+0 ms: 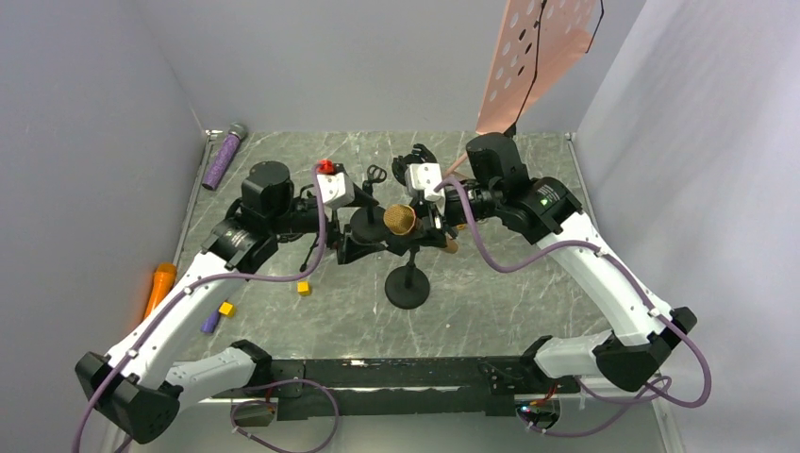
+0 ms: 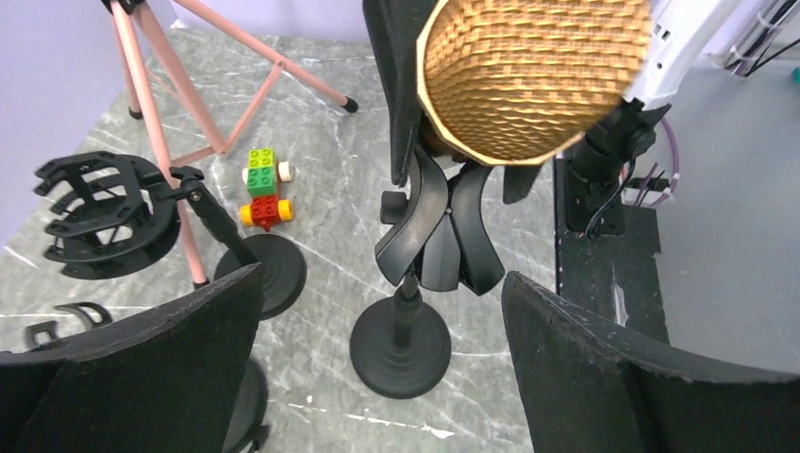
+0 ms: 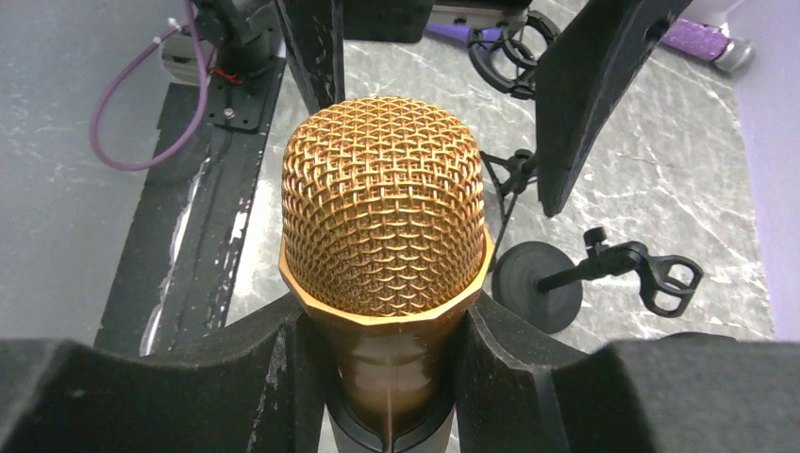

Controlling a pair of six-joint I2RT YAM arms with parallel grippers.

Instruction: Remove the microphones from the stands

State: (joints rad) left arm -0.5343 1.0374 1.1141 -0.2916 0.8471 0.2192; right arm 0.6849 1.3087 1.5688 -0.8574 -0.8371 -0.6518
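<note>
The gold-headed microphone (image 1: 400, 219) sits above the black desk stand (image 1: 408, 286) at the table's middle. In the right wrist view my right gripper (image 3: 391, 368) is shut on the microphone (image 3: 385, 217), with both fingers clamped on its body just under the mesh head. In the left wrist view the stand's clip (image 2: 439, 236) and round base (image 2: 400, 344) lie below the gold head (image 2: 533, 75). My left gripper (image 2: 382, 368) is open and empty, its fingers spread wide on either side of the stand. I cannot tell whether the microphone's lower body is still in the clip.
A purple microphone (image 1: 224, 156) lies at the back left and an orange one (image 1: 158, 288) at the left edge. Small yellow blocks (image 1: 303, 288) lie on the table. A pink music stand (image 1: 538, 57), a black shock mount (image 2: 99, 212), a Lego piece (image 2: 264, 186) and a second small stand (image 3: 538, 283) are close by.
</note>
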